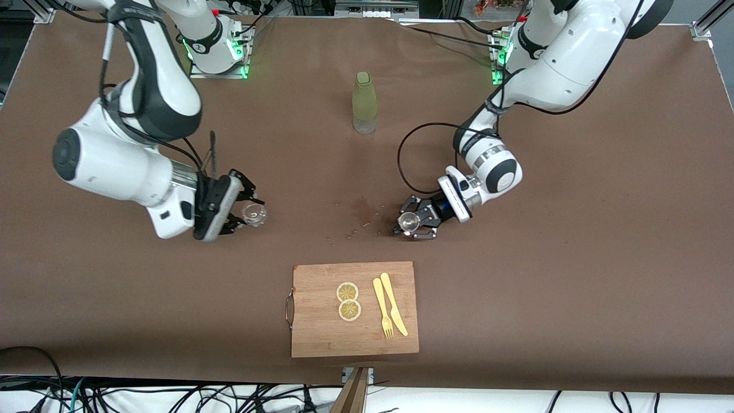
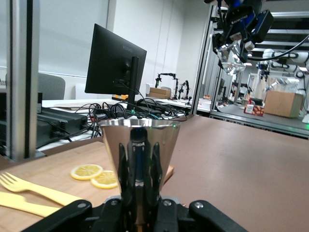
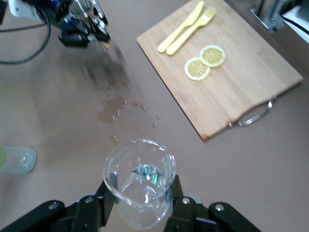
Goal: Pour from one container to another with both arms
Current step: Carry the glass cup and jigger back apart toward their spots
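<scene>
A brown cloth-covered table (image 1: 573, 258) fills the front view, with both arm bases at its 12 o'clock edge and cables trailing below its 6 o'clock edge.

The left gripper (image 1: 414, 225), at about 3 o'clock of the table's centre, is clamped on a small shiny metal cone-shaped cup (image 1: 408, 220). The right gripper (image 1: 241, 215), at about 9 o'clock, is closed around a clear glass beaker with a pouring lip (image 1: 253, 214). The two vessels are well apart. Between them, dark wet spots (image 1: 362, 213) mark the cloth. A pale green bottle with a clear base (image 1: 364, 103) stands upright toward 12 o'clock, and a wooden cutting board with a metal handle (image 1: 321, 338) lies toward 6 o'clock, carrying two lemon slices (image 1: 348, 301) and a yellow plastic fork and knife (image 1: 389, 310).

The risk from here seems to be more spillage. Both containers have small mouths, so a pour begun before one rim is over the other, or tipped too fast, would likely send liquid onto the cloth again. The smooth cone could also slip in its narrow grip as it tilts.

The right wrist view looks down into the beaker and shows some clear liquid at its bottom, which the front view does not reveal. The left wrist view shows the metal cup's flared side held upright, but not its inside, plus a black monitor (image 2: 114, 63) off the table.
</scene>
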Motion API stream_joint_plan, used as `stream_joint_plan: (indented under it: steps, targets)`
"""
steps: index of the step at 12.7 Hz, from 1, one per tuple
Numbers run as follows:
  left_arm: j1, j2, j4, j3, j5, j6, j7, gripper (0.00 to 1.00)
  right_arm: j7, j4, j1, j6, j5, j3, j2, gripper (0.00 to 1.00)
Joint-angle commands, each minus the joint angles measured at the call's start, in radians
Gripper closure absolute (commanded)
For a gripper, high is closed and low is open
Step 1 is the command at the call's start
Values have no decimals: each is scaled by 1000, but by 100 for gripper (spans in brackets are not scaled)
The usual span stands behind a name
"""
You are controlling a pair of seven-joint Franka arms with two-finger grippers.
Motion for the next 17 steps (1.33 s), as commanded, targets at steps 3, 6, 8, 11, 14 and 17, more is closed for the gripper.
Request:
stream_joint_plan:
  steps: [3, 6, 8, 11, 14, 17]
  targets:
    - [140, -59, -36, -29, 244, -2, 18, 100, -316, -269, -175, 70, 255, 24, -142, 80]
    - [203, -57, -36, -29, 372, -73, -10, 100, -580, -362, -289, 55, 389, 24, -141, 80]
    - [244, -53, -39, -29, 453, -128, -29, 100, -742, -413, -344, 47, 444, 24, -124, 80]
    - [320, -48, -37, -26, 577, -218, -61, 100, -937, -496, -436, 42, 521, 20, -80, 80]
    - [410, -45, -39, -25, 717, -294, -95, 100, -1063, -531, -514, 47, 538, 18, -18, 80]
    - [470, -38, -40, 10, 820, -373, -104, 100, -1200, -517, -565, 54, 564, 17, 66, 80]
